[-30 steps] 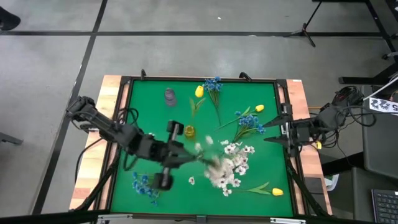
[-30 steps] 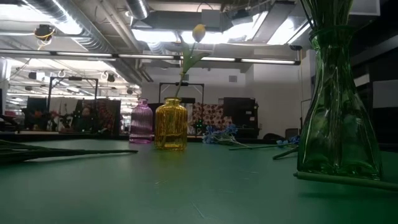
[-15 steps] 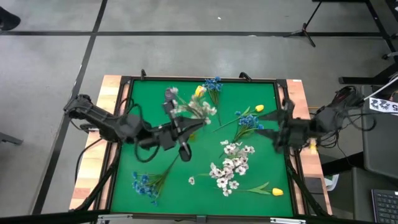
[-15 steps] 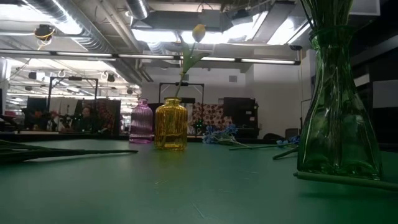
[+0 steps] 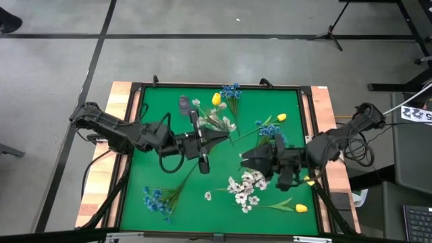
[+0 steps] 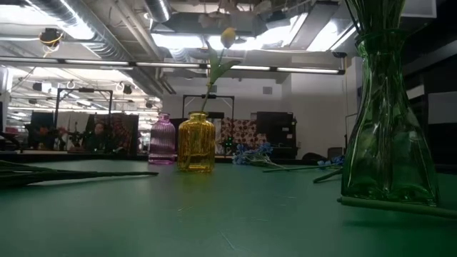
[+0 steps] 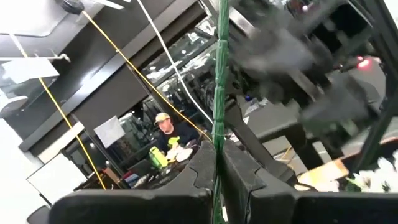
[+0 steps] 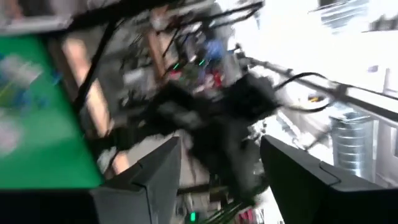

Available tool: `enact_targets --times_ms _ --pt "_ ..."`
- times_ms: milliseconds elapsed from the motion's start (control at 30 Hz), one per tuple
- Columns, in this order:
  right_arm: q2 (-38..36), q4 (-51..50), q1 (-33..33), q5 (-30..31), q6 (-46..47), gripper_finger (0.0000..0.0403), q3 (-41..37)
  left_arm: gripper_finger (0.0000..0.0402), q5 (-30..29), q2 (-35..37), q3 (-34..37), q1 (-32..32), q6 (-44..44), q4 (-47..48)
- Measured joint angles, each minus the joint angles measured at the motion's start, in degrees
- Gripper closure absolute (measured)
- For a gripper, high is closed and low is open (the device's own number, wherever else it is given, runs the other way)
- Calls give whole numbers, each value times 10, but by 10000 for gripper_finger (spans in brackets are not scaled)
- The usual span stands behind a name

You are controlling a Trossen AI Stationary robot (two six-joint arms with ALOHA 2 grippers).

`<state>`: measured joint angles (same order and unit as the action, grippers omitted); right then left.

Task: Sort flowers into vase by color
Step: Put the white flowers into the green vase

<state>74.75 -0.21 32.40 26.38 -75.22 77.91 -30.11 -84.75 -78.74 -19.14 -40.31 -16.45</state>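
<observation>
My left gripper (image 5: 217,138) is over the table's middle, shut on a white-blossom sprig (image 5: 213,121) whose blossoms point toward the far edge, near the purple vase (image 5: 184,103). In the left wrist view the gripper (image 7: 216,177) shows closed on the green stem. My right gripper (image 5: 248,157) hangs open over the pile of white flowers (image 5: 248,185); its wrist view (image 8: 217,180) is blurred. In the low view a yellow vase (image 6: 196,144) holds a yellow tulip (image 6: 228,36). A tall green vase (image 6: 389,121) stands close to that camera. My left gripper pinches the sprig's thin green stem (image 7: 217,134) between its two fingers. The stem runs on straight past the fingertips. The blossom end (image 5: 213,121) stands out from the gripper toward the far edge.
Blue sprigs lie at the far edge (image 5: 233,90), right of centre (image 5: 270,131) and near the left corner (image 5: 156,199). Yellow tulips lie at the right (image 5: 280,117) and near right (image 5: 300,208). The purple vase (image 6: 163,139) stands beside the yellow one.
My left gripper carried the white sprig from the white pile down and toward the far edge, stopping by the vases. My right arm swung from the table's right edge toward the middle and now hangs over the white pile.
</observation>
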Motion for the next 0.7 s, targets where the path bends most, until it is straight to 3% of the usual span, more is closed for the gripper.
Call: enact_targets --times_ms 367,700 --pt "-9 56 -32 -48 19 185 3 396 0 -10 0 0 -155 70" --pt "-22 -13 -32 65 99 185 2 396 -9 -37 0 -15 -433 72"
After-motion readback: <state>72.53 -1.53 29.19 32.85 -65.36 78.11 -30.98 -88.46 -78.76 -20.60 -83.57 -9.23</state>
